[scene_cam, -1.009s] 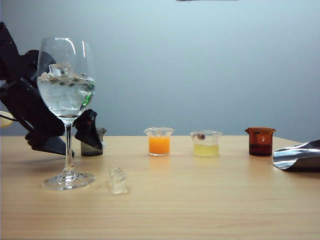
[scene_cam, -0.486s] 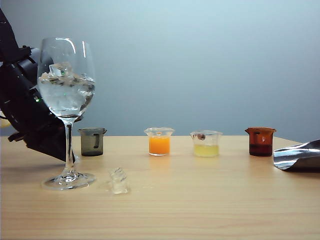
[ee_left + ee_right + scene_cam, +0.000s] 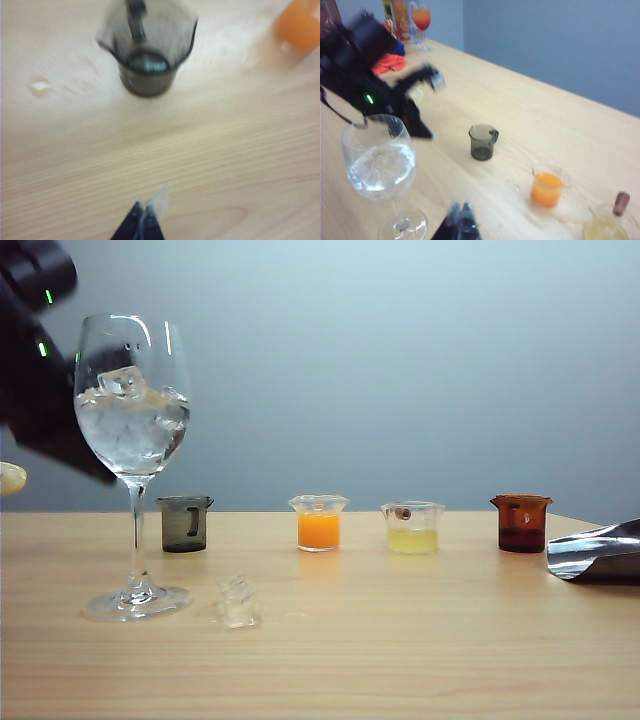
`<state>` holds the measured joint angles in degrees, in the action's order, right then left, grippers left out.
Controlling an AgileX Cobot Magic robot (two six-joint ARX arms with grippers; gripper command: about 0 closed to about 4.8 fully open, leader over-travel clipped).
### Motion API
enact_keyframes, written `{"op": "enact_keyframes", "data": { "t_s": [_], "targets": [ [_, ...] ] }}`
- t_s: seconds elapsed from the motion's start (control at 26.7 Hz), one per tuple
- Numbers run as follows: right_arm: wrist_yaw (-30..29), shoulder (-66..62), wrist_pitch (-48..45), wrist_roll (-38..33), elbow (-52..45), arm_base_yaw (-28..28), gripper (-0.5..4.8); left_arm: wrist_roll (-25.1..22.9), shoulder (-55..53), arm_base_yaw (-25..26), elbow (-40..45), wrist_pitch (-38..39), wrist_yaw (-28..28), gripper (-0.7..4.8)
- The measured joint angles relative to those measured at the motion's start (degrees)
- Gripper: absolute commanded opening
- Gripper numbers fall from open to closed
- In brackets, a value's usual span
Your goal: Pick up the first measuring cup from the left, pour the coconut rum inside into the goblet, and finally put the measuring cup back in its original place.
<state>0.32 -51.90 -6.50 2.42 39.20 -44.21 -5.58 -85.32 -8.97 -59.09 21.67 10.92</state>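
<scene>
A: Four measuring cups stand in a row. No label or writing is legible.

B: Grey measuring cup (image 3: 185, 523): upright on table (image 3: 400, 640), behind goblet (image 3: 133, 460).

A: Left gripper (image 3: 141, 222): fingers together, empty, raised above the cup.

B: Right gripper (image 3: 460, 220): fingers together, empty, near the goblet.

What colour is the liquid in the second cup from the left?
Orange; the exterior view shows it best.
</scene>
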Motion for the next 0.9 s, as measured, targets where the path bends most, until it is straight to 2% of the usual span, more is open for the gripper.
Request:
{"op": "enact_keyframes", "data": {
  "t_s": [0.11, 0.22, 0.26, 0.34, 0.49, 0.64, 0.67, 0.79, 0.9],
  "targets": [
    [0.1, 2.8, 3.3, -2.3, 0.0, 1.2, -0.09, 0.1, 6.0, 0.0, 0.0, 3.1, -1.4, -0.05],
    [-1.6, 7.0, 13.7, -5.0, 0.1, 7.1, -0.09, 0.9, 16.5, -0.1, 0.0, 6.8, -3.8, -0.05],
    [-4.2, 8.9, 17.4, -5.1, 0.0, 10.6, -0.09, 2.0, 21.7, 0.0, 0.1, 7.4, -5.3, -0.05],
    [-6.2, 10.5, 19.0, -5.2, -0.1, 13.7, -0.09, 3.1, 26.2, -0.1, 0.6, 7.7, -6.8, -0.05],
    [-7.9, 15.2, 19.7, -5.1, -2.1, 20.9, -0.09, 5.7, 37.7, -0.1, 5.7, 8.4, -8.3, -0.05],
    [-7.9, 18.8, 20.2, -5.2, -6.9, 27.8, -0.08, 7.2, 50.2, -0.1, 13.1, 4.6, -8.6, -0.05],
    [-8.1, 20.4, 20.3, -5.9, -9.4, 31.1, -0.09, 8.2, 57.7, -0.1, 18.2, 2.2, -9.2, -0.05],
    [-7.9, 23.3, 18.9, -8.4, -12.7, 34.7, -0.08, 9.1, 67.8, -0.1, 23.8, -0.1, -10.8, -0.05],
    [-8.0, 24.8, 13.4, -9.7, -17.1, 36.2, -0.08, 9.3, 76.8, -0.1, 30.1, -5.8, -13.0, -0.05]
  ]
}}
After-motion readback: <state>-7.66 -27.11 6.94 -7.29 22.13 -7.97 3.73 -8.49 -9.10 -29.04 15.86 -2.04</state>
